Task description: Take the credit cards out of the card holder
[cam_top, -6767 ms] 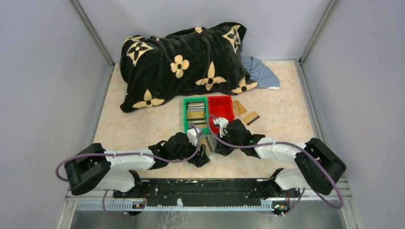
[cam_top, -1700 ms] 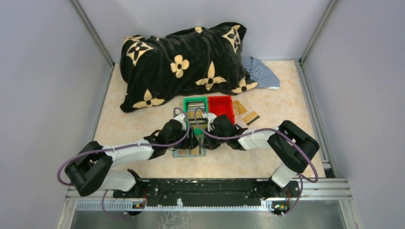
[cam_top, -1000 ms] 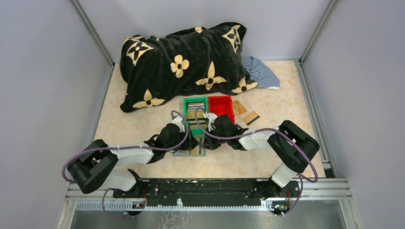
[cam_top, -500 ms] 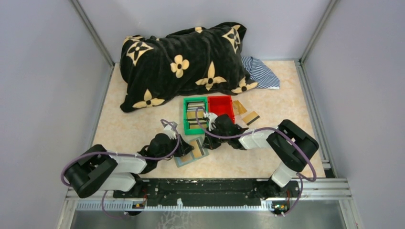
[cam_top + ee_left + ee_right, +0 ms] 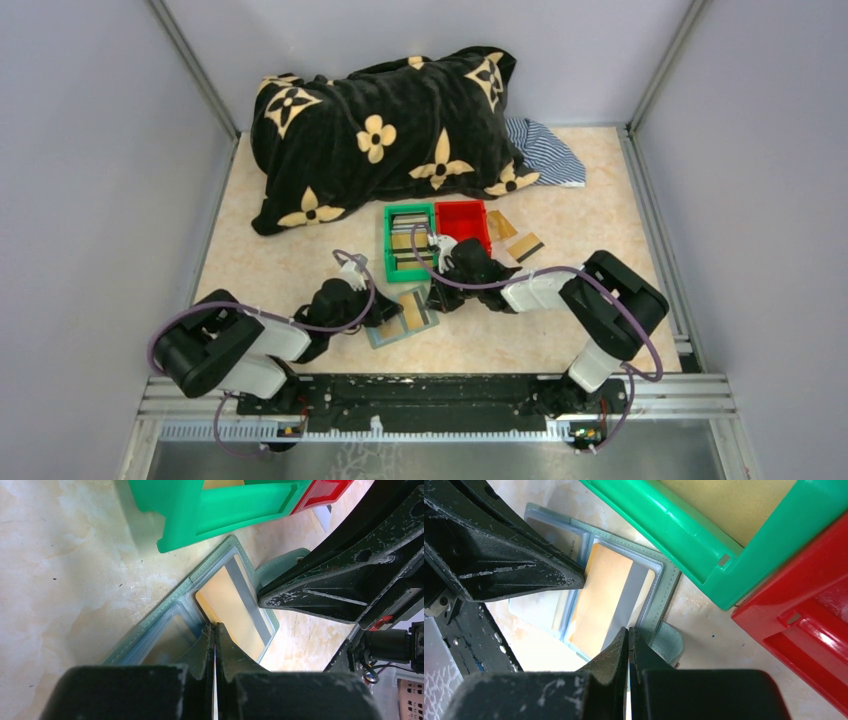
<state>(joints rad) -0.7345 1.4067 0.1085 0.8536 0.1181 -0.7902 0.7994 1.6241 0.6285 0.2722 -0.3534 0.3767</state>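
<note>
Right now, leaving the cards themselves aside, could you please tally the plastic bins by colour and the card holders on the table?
green bin: 1
red bin: 1
card holder: 1
total: 3

Open card holder [image 5: 162, 640], gold card [image 5: 235, 611] inside

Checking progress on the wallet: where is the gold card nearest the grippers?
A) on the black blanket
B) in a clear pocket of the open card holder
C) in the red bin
B: the gold card sits under the see-through pocket of the open card holder, which lies flat beside the green bin.
</note>
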